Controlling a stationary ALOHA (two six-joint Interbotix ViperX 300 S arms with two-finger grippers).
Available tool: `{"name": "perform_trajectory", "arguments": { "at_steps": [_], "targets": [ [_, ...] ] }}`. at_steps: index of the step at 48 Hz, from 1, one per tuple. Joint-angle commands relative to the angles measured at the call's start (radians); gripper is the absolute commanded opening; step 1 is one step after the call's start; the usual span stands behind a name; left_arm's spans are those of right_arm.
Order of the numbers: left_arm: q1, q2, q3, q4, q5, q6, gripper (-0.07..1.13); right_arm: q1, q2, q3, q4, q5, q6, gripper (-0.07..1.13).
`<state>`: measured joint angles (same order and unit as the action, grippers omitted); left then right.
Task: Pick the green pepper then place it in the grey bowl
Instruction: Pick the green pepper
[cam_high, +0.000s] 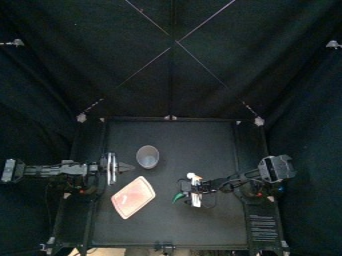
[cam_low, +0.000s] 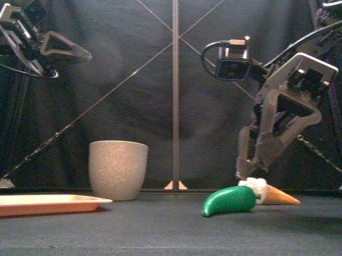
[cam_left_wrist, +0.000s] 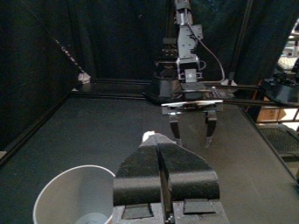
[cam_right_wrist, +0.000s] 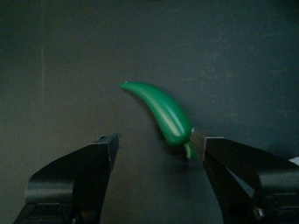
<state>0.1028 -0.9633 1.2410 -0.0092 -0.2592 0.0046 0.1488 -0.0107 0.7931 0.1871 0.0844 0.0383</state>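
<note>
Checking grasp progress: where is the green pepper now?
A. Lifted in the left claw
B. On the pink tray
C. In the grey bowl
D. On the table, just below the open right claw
D: the pepper lies on the table, with the right claw open just above it.

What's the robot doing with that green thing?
The right gripper hangs open just above the green pepper, ready to grab it but not holding it yet. The pepper lies on the table beside an orange toy. The grey bowl it should go into stands over on the left arm's side, near the pink tray. The left gripper rests shut above that side.
</note>
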Motion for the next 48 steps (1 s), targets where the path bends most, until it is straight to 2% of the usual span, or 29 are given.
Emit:
{"name": "perform_trajectory", "arguments": {
  "at_steps": [1, 12, 31, 37, 48],
  "targets": [
    [0.003, 0.005, -0.015, 0.003, -0.003, 0.002, 0.11, -0.002, 0.005, -0.031, -0.017, 0.023, -0.003, 0.98],
    [0.002, 0.003, -0.012, 0.003, -0.003, 0.002, 0.11, -0.031, 0.055, -0.061, -0.089, 0.009, 0.000, 0.98],
    [0.002, 0.005, 0.009, 0.000, -0.003, 0.000, 0.11, -0.049, 0.114, -0.098, -0.110, 0.009, 0.000, 0.97],
    [-0.002, 0.003, 0.009, 0.002, -0.003, 0.000, 0.11, -0.048, 0.112, -0.094, -0.104, 0.012, 0.002, 0.89],
    [-0.003, 0.003, 0.011, 0.003, -0.003, 0.000, 0.11, -0.049, 0.115, -0.098, -0.101, 0.012, 0.002, 0.67]
  ]
}}
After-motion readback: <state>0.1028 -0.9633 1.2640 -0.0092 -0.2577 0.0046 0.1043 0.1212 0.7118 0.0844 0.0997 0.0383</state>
